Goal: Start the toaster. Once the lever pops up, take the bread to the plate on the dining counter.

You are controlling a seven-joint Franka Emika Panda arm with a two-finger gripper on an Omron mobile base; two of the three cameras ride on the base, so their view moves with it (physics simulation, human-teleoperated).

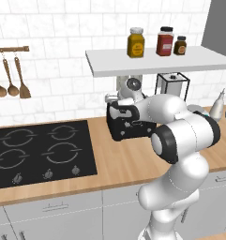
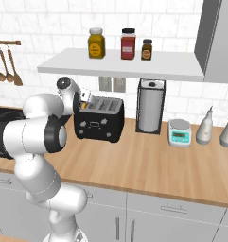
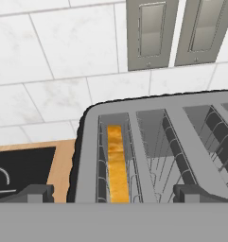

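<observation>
While the toaster (image 2: 99, 119) stood on the wooden worktop (image 2: 148, 165) against the tiled wall (image 3: 49, 75), the gripper (image 3: 113, 193) hung just above its left end, jaws spread wide — one tip on each side of the leftmost slot. It was black and boxy with a silvery top and small controls on its front. Sunk in the leftmost slot sat the bread (image 3: 117, 165), only its golden-brown upper edge showing. Beside the toaster lay the black hob (image 1: 39, 152).

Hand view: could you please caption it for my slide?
Hand above the toaster, bread sitting in its left slot.
</observation>
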